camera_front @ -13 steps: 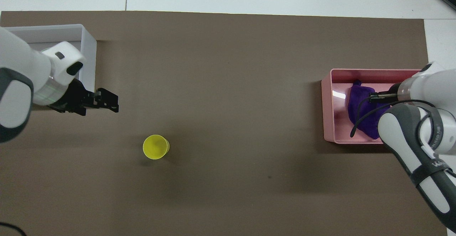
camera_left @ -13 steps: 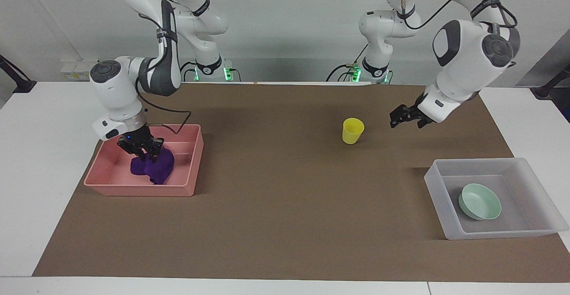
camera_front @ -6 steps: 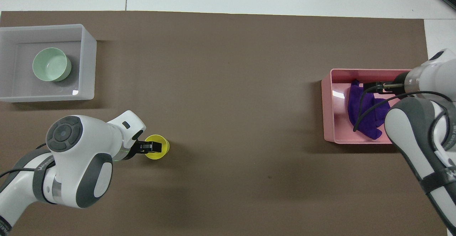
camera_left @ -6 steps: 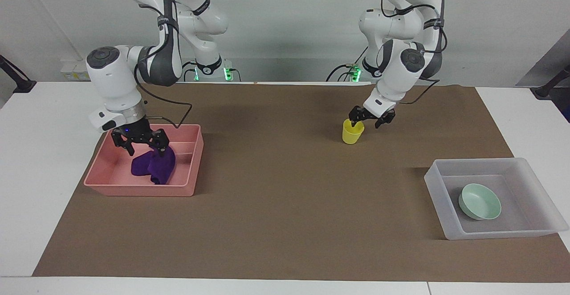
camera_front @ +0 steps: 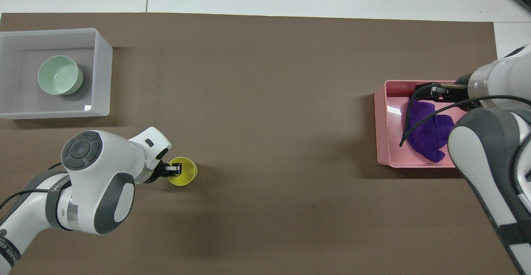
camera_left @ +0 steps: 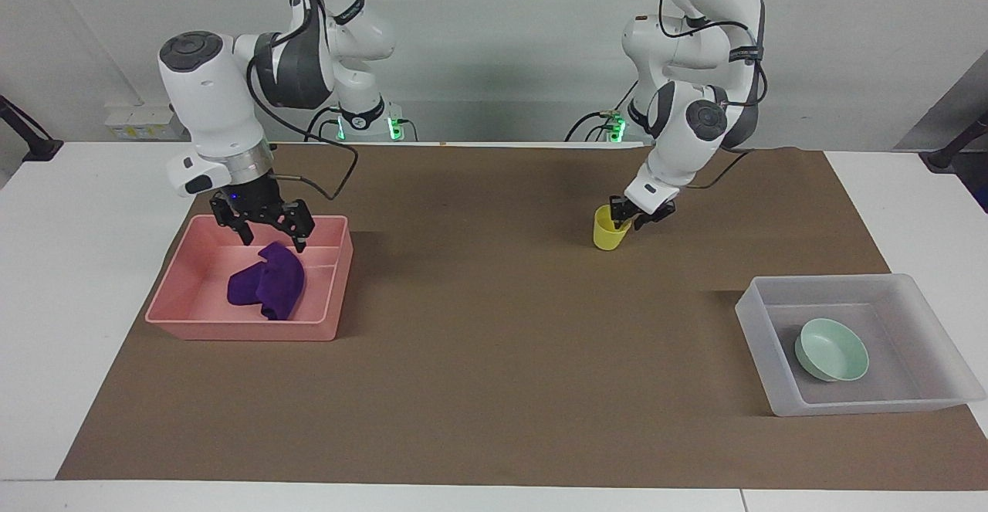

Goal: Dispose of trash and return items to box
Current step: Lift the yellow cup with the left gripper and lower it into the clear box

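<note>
Closing on the yellow cup [camera_left: 611, 229] at its rim, the left gripper [camera_left: 631, 218] has its jaws around the cup's wall at 3 o'clock in the facing view, the cup standing on the brown tabletop [camera_left: 494, 357]. The right gripper [camera_left: 266, 226] hangs over the pink bin [camera_left: 324, 296], jaws apart, above the purple rag [camera_left: 266, 284] lying inside (crumpled). The mint bowl [camera_left: 832, 350] sits in the translucent box [camera_left: 772, 327].

Soft purple cloth rag [camera_left: 266, 290], glossy pink plastic bin [camera_left: 324, 319], translucent plastic box [camera_left: 760, 327], matt brown mat [camera_left: 494, 357]
</note>
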Tool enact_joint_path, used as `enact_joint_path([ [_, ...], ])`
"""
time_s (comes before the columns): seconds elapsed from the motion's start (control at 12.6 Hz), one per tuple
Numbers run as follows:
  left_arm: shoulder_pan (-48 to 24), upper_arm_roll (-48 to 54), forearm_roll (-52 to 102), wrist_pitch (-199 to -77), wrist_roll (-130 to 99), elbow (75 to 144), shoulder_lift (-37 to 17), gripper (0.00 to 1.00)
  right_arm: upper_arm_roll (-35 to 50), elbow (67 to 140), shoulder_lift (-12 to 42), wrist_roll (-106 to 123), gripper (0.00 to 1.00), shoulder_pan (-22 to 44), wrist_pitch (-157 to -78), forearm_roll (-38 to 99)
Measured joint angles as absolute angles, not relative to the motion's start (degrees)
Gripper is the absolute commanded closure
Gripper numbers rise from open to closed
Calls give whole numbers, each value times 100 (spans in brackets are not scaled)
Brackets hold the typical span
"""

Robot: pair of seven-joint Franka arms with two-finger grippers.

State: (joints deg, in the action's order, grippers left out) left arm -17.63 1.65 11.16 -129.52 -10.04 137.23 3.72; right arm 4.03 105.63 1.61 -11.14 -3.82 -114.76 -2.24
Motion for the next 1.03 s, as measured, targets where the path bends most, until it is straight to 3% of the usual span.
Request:
enact_joint_path([
  [0.24, -1453, 104, 1117, -11975, -1010, 13056, 373, 100, 387, 9925, 20, -1118, 0, -393, -10513, -224],
  [0.48, -607, 73, 1114, -10604, -783, 11856, 337, 100, 345, 9746, -267, -1119, 0, -414, -9992, -224],
  [0.71, 418, 36, 1078, -10111, -116, 10682, 142, 100, 299, 9743, -447, -1119, 0, -419, -9666, -224],
  [0.87, 976, 19, 836, -10075, 339, 9927, -275, 100, 270, 9739, -451, -1078, 0, -426, -9564, -219],
  [1.03, 1358, 14, 692, -10158, 502, 9126, -1052, 100, 216, 9628, -444, -960, 0, -478, -9402, -121],
])
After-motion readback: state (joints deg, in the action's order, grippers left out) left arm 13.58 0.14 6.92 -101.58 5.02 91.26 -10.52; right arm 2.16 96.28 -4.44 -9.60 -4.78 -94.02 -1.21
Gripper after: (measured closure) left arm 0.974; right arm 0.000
